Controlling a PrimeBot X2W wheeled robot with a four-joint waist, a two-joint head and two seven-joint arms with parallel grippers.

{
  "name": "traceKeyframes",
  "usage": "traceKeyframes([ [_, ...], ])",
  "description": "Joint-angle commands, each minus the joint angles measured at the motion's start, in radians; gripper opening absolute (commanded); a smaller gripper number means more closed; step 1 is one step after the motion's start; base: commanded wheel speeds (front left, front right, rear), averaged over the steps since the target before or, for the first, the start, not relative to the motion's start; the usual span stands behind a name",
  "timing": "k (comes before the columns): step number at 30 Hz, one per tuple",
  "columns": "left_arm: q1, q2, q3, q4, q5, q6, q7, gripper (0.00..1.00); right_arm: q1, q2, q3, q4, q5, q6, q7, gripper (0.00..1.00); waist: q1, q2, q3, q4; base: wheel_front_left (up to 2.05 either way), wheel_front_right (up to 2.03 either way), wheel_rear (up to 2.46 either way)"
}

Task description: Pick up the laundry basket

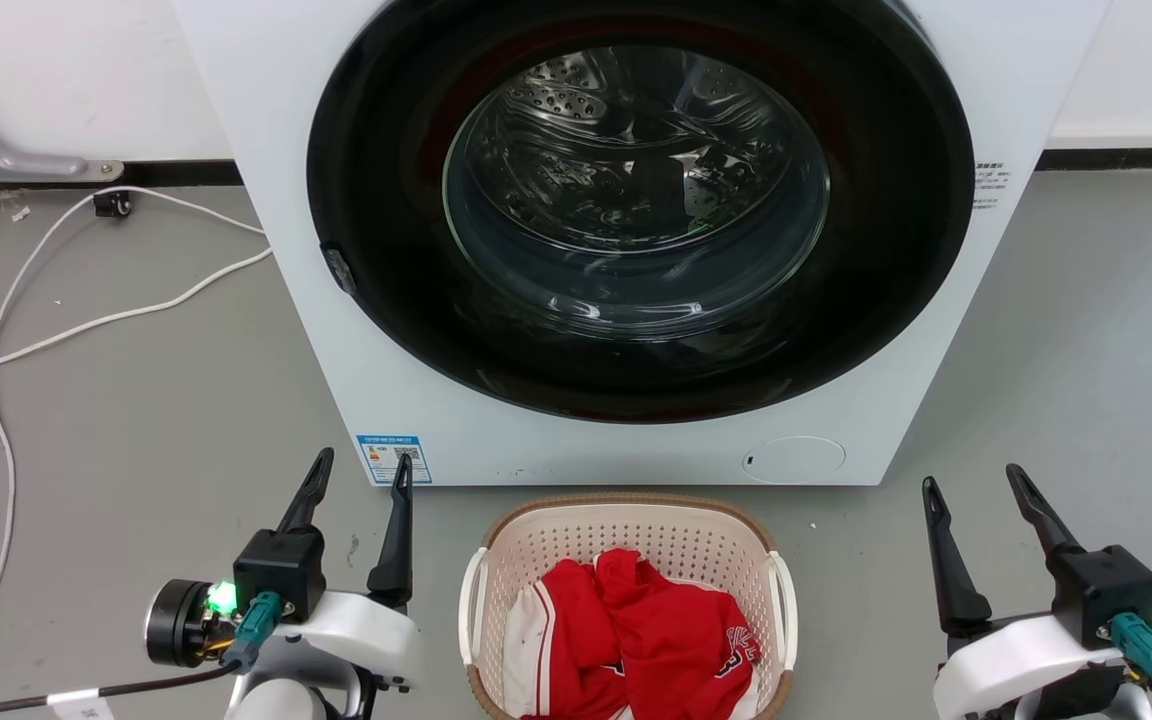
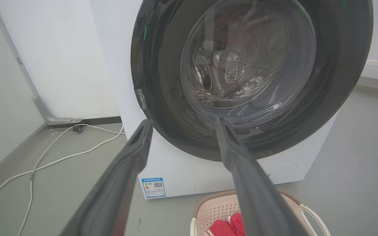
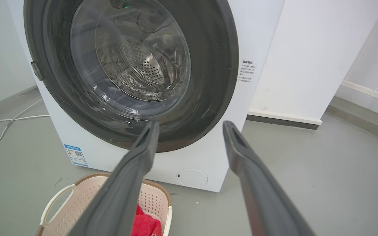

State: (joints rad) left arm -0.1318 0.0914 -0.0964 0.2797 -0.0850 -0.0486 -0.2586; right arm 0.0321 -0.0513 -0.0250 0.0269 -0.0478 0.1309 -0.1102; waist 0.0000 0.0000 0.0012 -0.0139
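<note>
A: Start closest in. The grippers?

B: The left gripper (image 1: pixel 363 458) is at the lower left of the head view and the right gripper (image 1: pixel 972 478) at the lower right. Both have their fingers spread with nothing between them, pointing up the frame.

A: Why out at the sides?

B: My guess is that they flank the basket (image 1: pixel 678 540), one per side, ready for a two-armed lift. Neither touches it; each is well apart from it.

A: And the basket itself?

B: It is at bottom centre, on the floor (image 1: pixel 136 420), just in front of the washer (image 1: pixel 286 260). Its white handles (image 1: pixel 467 600) are on its left and right sides, facing the grippers, which suits a grasp from each side. Red clothes (image 1: pixel 636 630) lie inside, so it probably wants to be kept level when raised.

A: Beyond that?

B: The washer's round door (image 1: pixel 636 200) takes the upper centre, and it looks shut. White cables (image 1: pixel 86 325) trail across the floor at the upper left, away from the basket and both arms.
</note>
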Motion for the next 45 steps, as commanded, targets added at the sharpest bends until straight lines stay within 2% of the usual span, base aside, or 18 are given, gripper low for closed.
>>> traceKeyframes([
  [1,0.003,-0.002,-0.003,0.001,0.019,0.004,-0.008,1.0,0.008,0.002,-0.001,-0.005,-0.02,0.0,-0.008,1.0,0.0,0.0,0.0,0.001,0.0,0.0,0.0],
  [20,0.009,-0.01,-0.002,0.002,0.009,-0.002,-0.007,1.0,-0.007,0.002,0.0,0.018,0.006,0.0,-0.009,1.0,0.0,0.0,0.001,0.005,0.0,0.0,0.0],
  [27,-0.01,-0.012,0.001,0.014,0.007,-0.003,-0.007,1.0,-0.02,0.002,-0.001,0.05,0.048,0.0,-0.003,1.0,0.0,0.0,0.008,0.002,0.0,0.0,0.0],
  [35,-0.083,-0.013,-0.001,0.089,-0.006,-0.013,-0.007,1.0,-0.084,0.002,-0.003,0.146,0.067,0.0,-0.005,1.0,0.0,0.0,0.068,-0.007,0.0,0.0,0.0],
  [45,-0.279,0.008,-0.001,0.336,-0.024,-0.03,0.002,1.0,-0.286,0.002,0.034,0.393,0.095,0.0,-0.025,1.0,0.0,0.0,0.217,-0.029,0.0,0.0,0.0],
])
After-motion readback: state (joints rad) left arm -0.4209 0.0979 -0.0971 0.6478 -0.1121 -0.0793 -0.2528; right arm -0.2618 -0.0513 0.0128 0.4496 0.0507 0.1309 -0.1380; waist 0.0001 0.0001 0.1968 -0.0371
